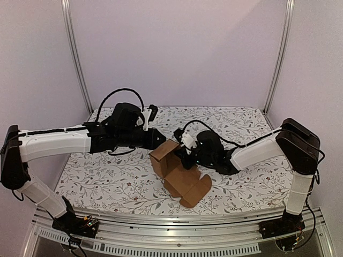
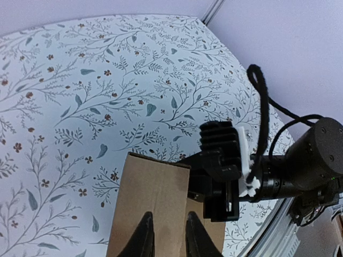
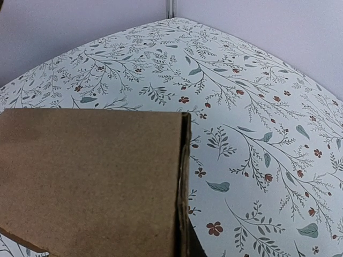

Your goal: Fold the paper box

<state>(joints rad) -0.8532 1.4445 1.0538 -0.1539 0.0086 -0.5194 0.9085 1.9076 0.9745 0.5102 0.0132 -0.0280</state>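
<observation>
The paper box [image 1: 170,160] is brown cardboard, half folded, in the middle of the table, with loose flaps [image 1: 188,188] spread toward the front. My left gripper [image 1: 159,140] reaches its upper left side. In the left wrist view its fingertips [image 2: 144,235] stand a narrow gap apart over a cardboard panel [image 2: 155,193], whose face shows between them. My right gripper [image 1: 185,155] comes from the right and is shut on a box wall [image 2: 217,227]. The right wrist view is half filled by that panel [image 3: 91,182], with a dark finger [image 3: 192,245] beside its edge.
A floral cloth [image 1: 107,176] covers the table. Metal frame posts [image 1: 75,53] stand at the back corners, and an aluminium rail [image 1: 177,219] runs along the front edge. A black cable [image 2: 262,118] loops off the right wrist near the box.
</observation>
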